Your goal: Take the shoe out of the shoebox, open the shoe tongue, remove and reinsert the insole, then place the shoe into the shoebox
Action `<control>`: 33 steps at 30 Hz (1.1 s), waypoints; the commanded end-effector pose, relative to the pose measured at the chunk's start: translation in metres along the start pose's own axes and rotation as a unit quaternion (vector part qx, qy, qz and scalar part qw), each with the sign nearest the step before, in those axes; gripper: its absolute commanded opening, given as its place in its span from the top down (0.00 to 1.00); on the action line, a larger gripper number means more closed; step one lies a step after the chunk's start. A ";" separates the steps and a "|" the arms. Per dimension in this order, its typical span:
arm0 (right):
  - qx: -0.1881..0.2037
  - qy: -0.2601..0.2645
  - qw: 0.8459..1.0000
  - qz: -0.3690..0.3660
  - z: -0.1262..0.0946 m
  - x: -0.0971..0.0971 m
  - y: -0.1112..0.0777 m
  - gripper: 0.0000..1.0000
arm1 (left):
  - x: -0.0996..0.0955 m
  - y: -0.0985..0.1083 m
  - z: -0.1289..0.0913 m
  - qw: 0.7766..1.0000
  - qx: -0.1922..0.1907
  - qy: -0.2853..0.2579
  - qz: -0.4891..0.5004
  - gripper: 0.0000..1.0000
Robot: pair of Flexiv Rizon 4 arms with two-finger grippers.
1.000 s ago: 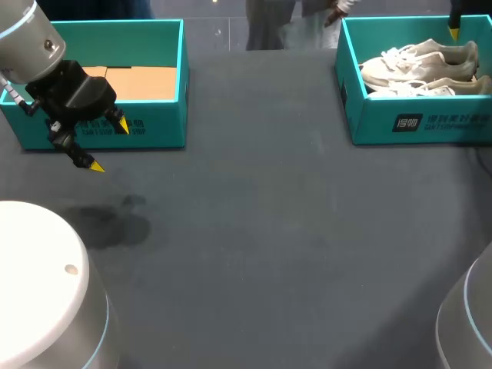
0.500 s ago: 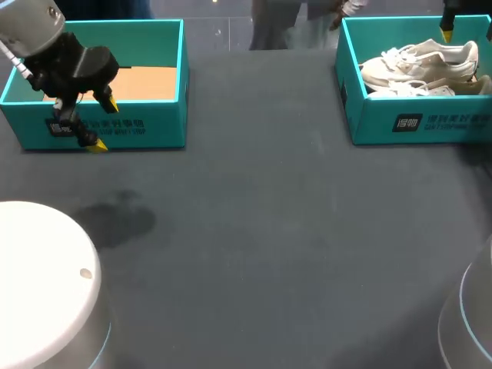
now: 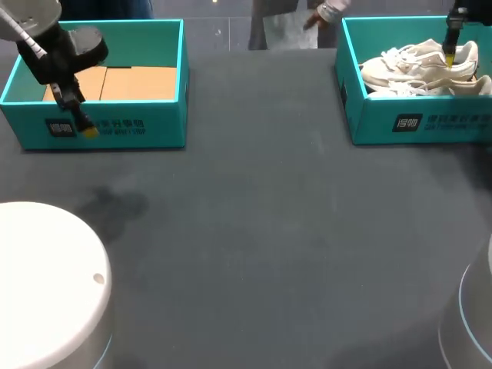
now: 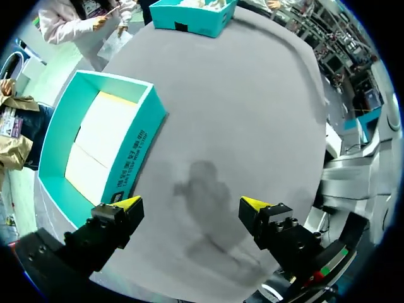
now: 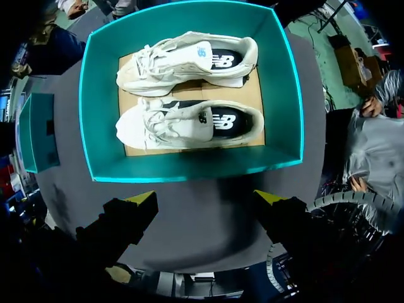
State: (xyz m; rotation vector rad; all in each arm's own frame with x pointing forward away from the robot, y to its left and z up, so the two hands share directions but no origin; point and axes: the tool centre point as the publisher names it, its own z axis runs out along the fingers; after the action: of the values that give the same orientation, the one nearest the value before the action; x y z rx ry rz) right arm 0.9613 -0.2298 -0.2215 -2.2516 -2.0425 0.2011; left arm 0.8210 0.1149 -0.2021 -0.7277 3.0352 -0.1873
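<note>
Two white sneakers lie side by side in the teal shoebox (image 5: 189, 169) at the table's far right, one (image 5: 189, 60) farther in and one (image 5: 189, 123) nearer the front wall. My right gripper (image 5: 205, 197) hovers open above that box's front wall, holding nothing. In the head view its yellow tip (image 3: 449, 54) shows over the shoes (image 3: 419, 63). My left gripper (image 4: 192, 203) is open and empty above bare table, next to the second teal box (image 4: 136, 151). The head view has the left gripper (image 3: 86, 127) in front of that box (image 3: 138, 127).
The left box holds only a flat brown cardboard liner (image 3: 131, 81). Dark grey tabletop (image 3: 254, 231) stretches between the two boxes. White arm housings fill the near left corner (image 3: 38, 292) and near right edge (image 3: 473, 323).
My left arm has risen and drawn back toward the left box. The right gripper's tip has drawn back toward the front wall of the right box. Both stay open.
</note>
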 end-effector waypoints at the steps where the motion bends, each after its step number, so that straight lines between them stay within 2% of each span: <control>1: -0.064 0.001 0.998 0.009 0.002 0.004 -0.031 0.00 | -0.009 -0.001 -0.002 0.943 -0.060 -0.041 -0.325 0.00; 13: -0.063 0.003 0.998 0.011 0.002 0.006 -0.034 0.00 | -0.009 -0.001 -0.002 0.943 -0.060 -0.041 -0.325 0.00; 15: -0.062 -0.009 0.998 0.019 0.002 0.011 -0.033 0.00 | -0.015 -0.007 0.001 0.914 -0.083 -0.032 -0.396 0.00; 16: -0.066 -0.008 0.998 0.018 0.002 0.017 -0.036 0.00 | -0.018 -0.005 0.001 0.907 -0.085 -0.018 -0.413 0.00; 17: -0.068 -0.006 0.997 0.019 0.004 0.020 -0.037 0.00 | -0.022 -0.004 0.002 0.884 -0.098 -0.023 -0.456 0.00; 19: -0.066 -0.005 0.997 0.029 0.010 0.024 -0.042 0.00 | -0.029 0.002 0.003 0.864 -0.098 -0.015 -0.493 0.00; 20: -0.068 -0.001 0.997 0.031 0.011 0.026 -0.044 0.00 | -0.034 0.004 0.003 0.846 -0.110 -0.020 -0.521 0.00; 21: -0.067 0.000 0.997 0.038 0.013 0.028 -0.046 0.00 | -0.035 0.007 0.004 0.849 -0.098 -0.031 -0.518 0.00; 23: -0.070 0.003 0.997 0.043 0.016 0.032 -0.051 0.00 | -0.041 0.013 0.005 0.843 -0.098 -0.029 -0.528 0.00; 26: -0.070 0.002 0.996 0.049 0.021 0.040 -0.058 0.00 | -0.052 0.019 0.006 0.806 -0.097 -0.026 -0.584 0.00; 29: -0.067 0.005 0.996 0.053 0.026 0.047 -0.063 0.00 | -0.062 0.026 0.008 0.783 -0.094 -0.021 -0.614 0.00; 33: -0.073 0.010 0.996 0.054 0.024 0.054 -0.072 0.00 | -0.069 0.032 0.009 0.775 -0.096 -0.026 -0.624 0.00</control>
State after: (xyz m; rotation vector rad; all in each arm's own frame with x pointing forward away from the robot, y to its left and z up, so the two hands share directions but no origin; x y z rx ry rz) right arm 0.9006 -0.1717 -0.2379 -2.4265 -1.9735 0.0682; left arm 0.8628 0.1707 -0.2144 -2.2550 2.2230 0.1059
